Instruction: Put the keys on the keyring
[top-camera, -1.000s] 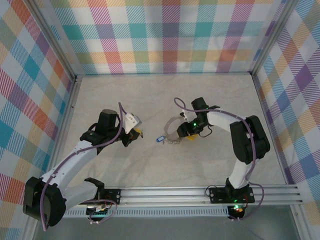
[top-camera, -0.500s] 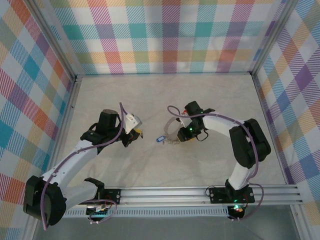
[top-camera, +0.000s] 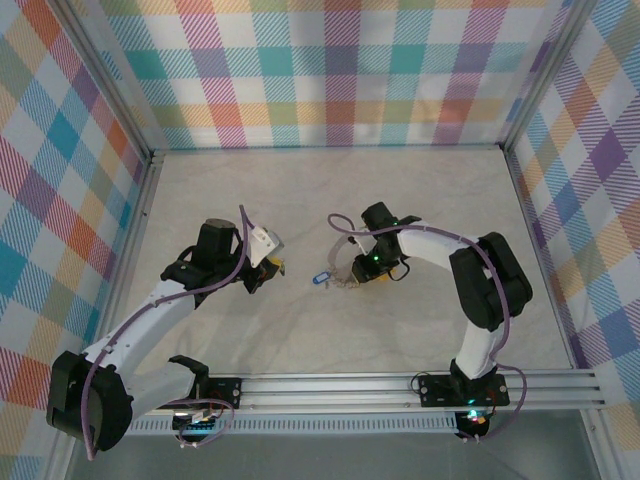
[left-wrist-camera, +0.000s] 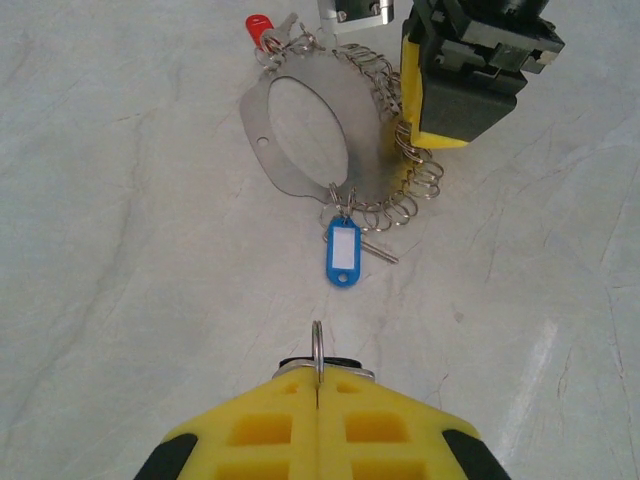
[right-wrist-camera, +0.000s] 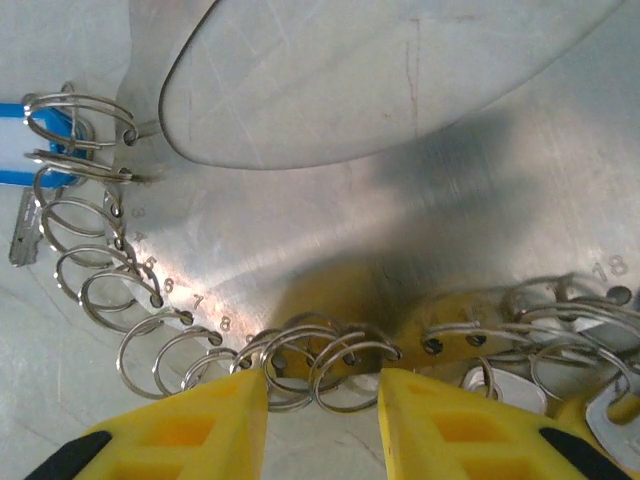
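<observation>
The right tool (right-wrist-camera: 322, 398) had slid leftward over the keyring (right-wrist-camera: 420, 180) at desk (top-camera: 300, 330) centre, fingers (right-wrist-camera: 200, 430) apart astride its edge loops (right-wrist-camera: 300, 365), while the left tool (left-wrist-camera: 317, 385) stayed clamped on the ring of one key (left-wrist-camera: 316, 345), so threading looked close.

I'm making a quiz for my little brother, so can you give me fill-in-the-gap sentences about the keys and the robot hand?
The nearer tag, hanging off the keyring towards the left gripper, is coloured ____. The left gripper is shut on a small metal ____. The far tag, at the keyring's other end, is coloured ____.
Missing words: blue; ring; red.
</observation>
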